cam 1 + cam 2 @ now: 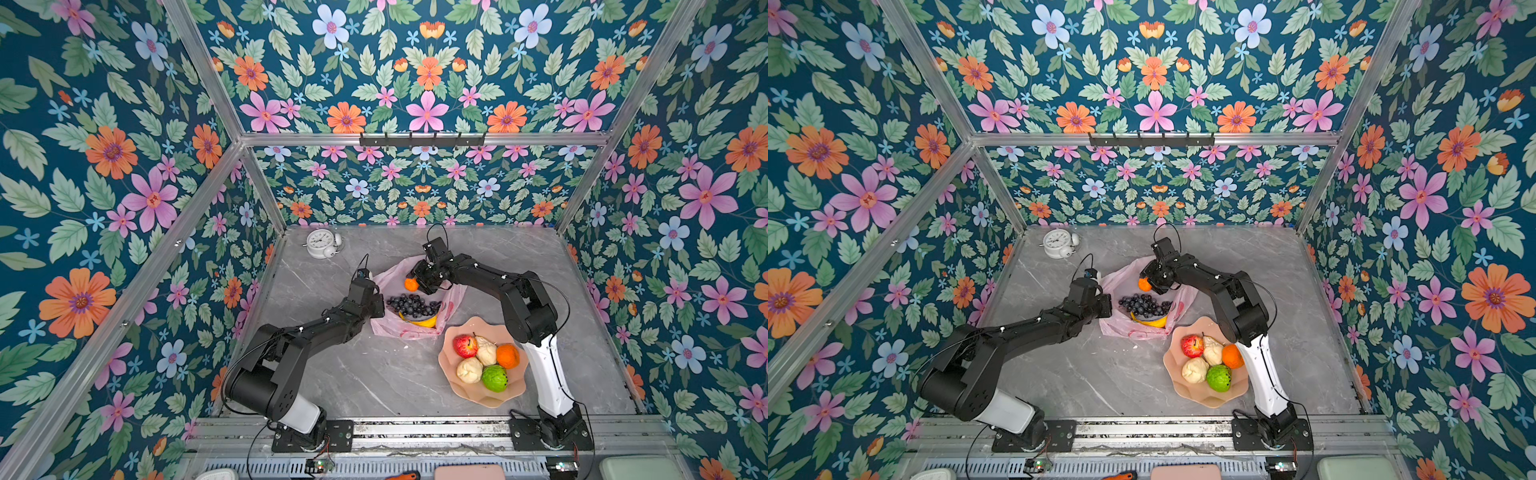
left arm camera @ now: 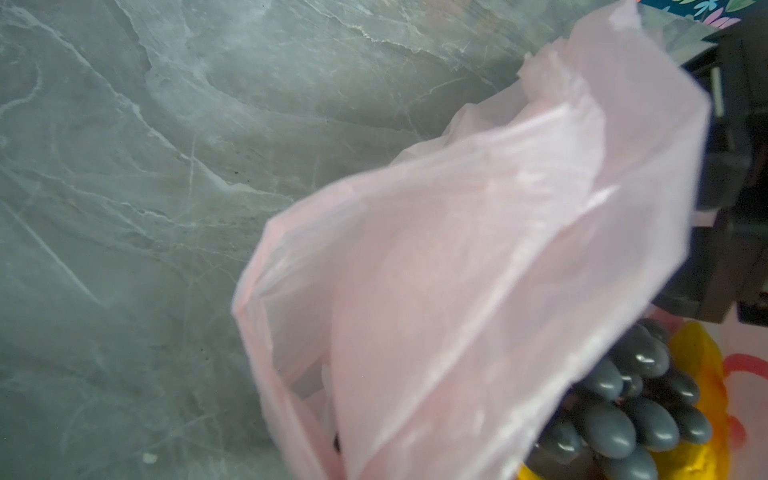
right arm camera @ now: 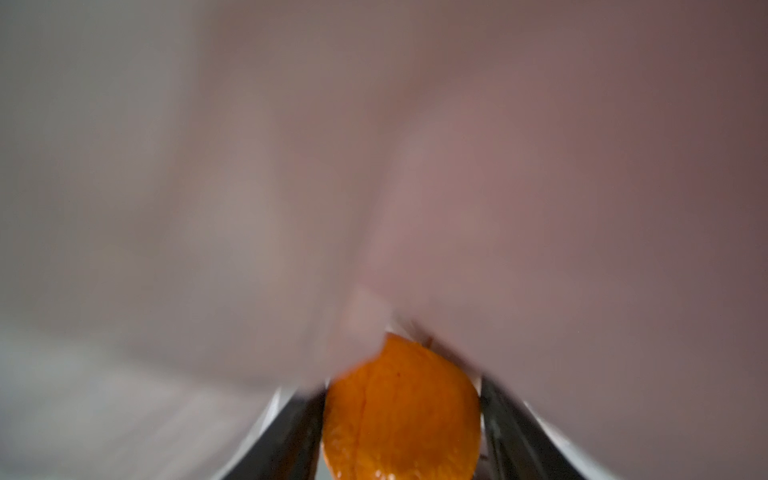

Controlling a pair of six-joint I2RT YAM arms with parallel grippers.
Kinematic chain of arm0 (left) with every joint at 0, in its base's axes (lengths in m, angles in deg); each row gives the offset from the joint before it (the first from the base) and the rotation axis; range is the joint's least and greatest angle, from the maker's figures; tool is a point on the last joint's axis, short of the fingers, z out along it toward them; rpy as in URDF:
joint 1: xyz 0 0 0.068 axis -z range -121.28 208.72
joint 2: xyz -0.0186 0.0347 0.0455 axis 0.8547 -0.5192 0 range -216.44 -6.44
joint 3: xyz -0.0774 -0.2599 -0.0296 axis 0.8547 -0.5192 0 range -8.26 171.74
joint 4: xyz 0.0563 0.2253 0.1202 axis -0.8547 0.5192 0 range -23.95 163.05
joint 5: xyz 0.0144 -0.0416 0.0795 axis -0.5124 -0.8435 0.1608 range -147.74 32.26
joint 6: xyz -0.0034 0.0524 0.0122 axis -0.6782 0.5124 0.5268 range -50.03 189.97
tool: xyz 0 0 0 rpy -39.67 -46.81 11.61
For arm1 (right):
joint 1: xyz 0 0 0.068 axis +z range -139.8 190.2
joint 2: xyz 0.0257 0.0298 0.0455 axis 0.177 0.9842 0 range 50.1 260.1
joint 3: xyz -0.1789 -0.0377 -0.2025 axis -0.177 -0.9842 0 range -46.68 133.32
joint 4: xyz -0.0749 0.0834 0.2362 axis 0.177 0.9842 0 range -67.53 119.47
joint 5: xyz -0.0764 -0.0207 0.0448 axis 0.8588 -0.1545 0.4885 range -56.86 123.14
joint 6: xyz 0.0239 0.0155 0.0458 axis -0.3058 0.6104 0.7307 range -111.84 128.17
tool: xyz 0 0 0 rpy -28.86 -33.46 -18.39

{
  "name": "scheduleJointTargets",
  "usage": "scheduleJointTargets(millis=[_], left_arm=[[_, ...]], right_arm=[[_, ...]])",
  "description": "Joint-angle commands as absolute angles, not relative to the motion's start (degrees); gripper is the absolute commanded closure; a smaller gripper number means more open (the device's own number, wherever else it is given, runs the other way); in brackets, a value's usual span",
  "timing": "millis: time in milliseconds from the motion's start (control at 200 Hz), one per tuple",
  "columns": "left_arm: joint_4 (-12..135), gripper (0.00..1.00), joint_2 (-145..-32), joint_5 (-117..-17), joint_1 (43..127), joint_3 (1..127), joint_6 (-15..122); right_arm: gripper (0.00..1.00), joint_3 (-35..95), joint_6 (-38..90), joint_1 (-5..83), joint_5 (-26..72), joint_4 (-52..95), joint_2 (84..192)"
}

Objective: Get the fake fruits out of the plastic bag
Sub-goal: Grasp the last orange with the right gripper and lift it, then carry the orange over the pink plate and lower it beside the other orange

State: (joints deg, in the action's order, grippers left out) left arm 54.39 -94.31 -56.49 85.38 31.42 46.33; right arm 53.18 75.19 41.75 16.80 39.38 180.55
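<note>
Floral wallpaper (image 1: 104,166) covers the walls around a grey marble-patterned tabletop (image 1: 353,374). The plastic bag (image 1: 388,278) lies near the middle of the tabletop. Its long axis runs from the back wall toward the front rail, and its open end is on the far side.

Inside the bag, a dark grape bunch (image 1: 413,305) lies over a yellow banana (image 1: 422,321) at the near end. The banana's length runs left to right. An orange (image 3: 401,415) sits at the far end. It is between the jaws of the right gripper (image 1: 422,286), which are closing around it.

The left gripper (image 1: 381,306) is at the bag's left rim with its jaws closed. Pink film rises toward it, seemingly pinched.

A scalloped peach bowl (image 1: 478,397) stands just in front and to the right of the bag. It holds a red apple (image 1: 465,345), two cream lumpy pieces (image 1: 469,370), a bumpy green fruit (image 1: 494,377) and a second orange (image 1: 508,356).

A white alarm clock (image 1: 322,243) lies at the far left.
</note>
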Motion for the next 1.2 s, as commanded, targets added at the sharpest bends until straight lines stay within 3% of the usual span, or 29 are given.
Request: scheduleJointTargets(millis=[0,235,860,1195], left_arm=[[54.2,0.98,-94.33,-56.69,85.44,31.85,46.74],[54.43,0.98,-94.23,-56.41,85.44,31.73,46.81],[54.63,0.98,-94.33,-55.81,85.44,31.87,47.03],[54.71,0.97,-94.72,-55.63,85.4,32.0,47.1]], right_arm=[[0.45,53.33,74.37,42.01,16.17,39.26,180.77],[0.5,52.21,73.3,42.01,16.61,38.62,178.96],[0.5,41.28,61.8,45.74,26.41,41.84,163.43],[0.5,31.17,51.93,52.37,42.99,50.85,147.96]])
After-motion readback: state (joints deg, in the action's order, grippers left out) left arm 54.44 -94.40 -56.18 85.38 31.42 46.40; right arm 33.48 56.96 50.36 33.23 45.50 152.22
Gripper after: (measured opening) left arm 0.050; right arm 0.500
